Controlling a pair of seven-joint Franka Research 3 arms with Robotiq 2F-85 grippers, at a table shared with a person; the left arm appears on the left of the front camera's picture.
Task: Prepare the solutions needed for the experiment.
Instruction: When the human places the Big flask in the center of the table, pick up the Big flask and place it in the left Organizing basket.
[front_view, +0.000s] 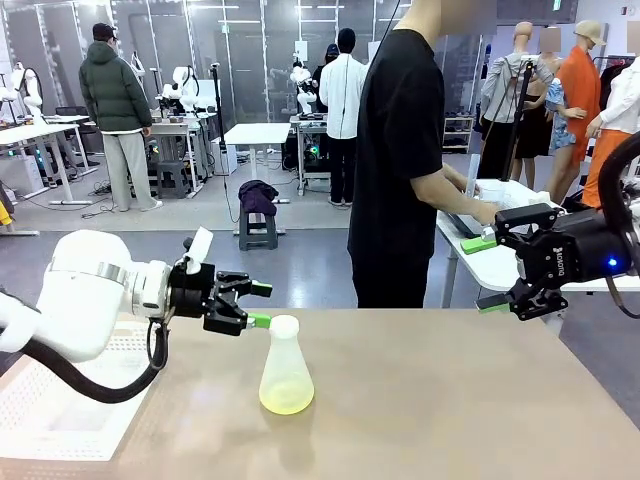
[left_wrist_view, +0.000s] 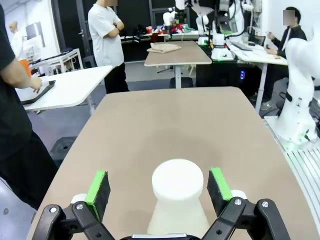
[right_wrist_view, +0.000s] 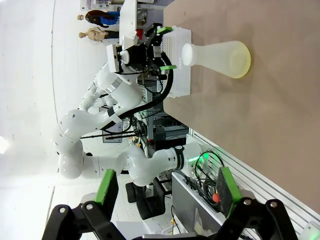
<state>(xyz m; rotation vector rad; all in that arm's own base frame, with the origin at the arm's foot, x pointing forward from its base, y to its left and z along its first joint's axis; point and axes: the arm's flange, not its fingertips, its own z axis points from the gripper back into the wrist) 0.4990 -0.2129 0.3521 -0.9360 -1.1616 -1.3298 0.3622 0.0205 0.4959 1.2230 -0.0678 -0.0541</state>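
A frosted, translucent conical flask (front_view: 286, 368) stands upright on the smooth tan bench (front_view: 450, 400), wide at its round base and narrowing to a short neck with a thick, matte white rim. Through its cloudy wall a small pool of the solutions (front_view: 286, 400), pale yellow, shows at the bottom. The left claw (front_view: 260, 304) is black with bright green pads, carried on a glossy white rounded arm with a black cable looping beneath; it reaches in level from the left, its jaws apart, at the height of the flask's rim. In the front view the lower green pad sits just beside the neck; in the left wrist view the flask's round mouth (left_wrist_view: 177, 181) lies between the two spread fingers (left_wrist_view: 98, 188), with bare bench visible on either side, touching neither. The right claw (front_view: 487, 273), also black with green pads, hangs well apart from the flask at the bench's right edge, its jaws spread with nothing between them. A white perforated tray (front_view: 60, 400) lies at the bench's left side. A person in a black shirt (front_view: 400, 160) stands beyond the far edge.
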